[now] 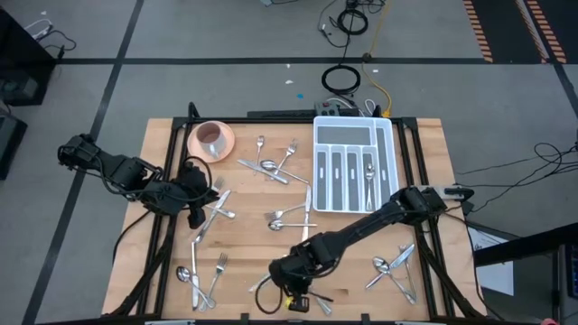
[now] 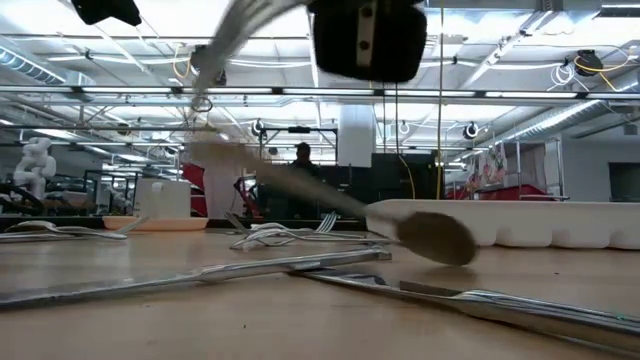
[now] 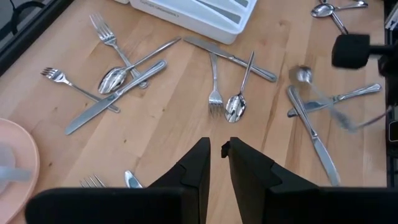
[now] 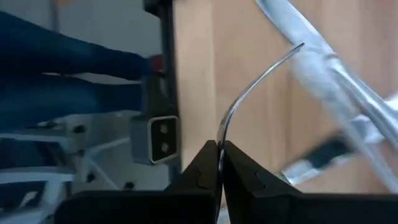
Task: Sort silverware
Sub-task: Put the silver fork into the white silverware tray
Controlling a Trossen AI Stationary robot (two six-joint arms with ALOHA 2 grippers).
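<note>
Taking the white tray (image 1: 318, 153) as my landmark: nearest me, at the table's (image 1: 244, 253) front edge and well short of the tray, my right pincer (image 4: 219, 155) is clamped shut on one thin curved piece of silverware (image 4: 249, 87), gripped by its end, its long axis running up out of the jaws. I can't tell whether it is a fork or a spoon. The tray lies beyond and to the right of that pincer, slots running front to back, so I reckon the piece must turn to match. My left pincer (image 3: 216, 163), well left of the tray, hovers slightly parted and empty. The remaining pieces lie scattered in front and left of the tray; one is slotted
</note>
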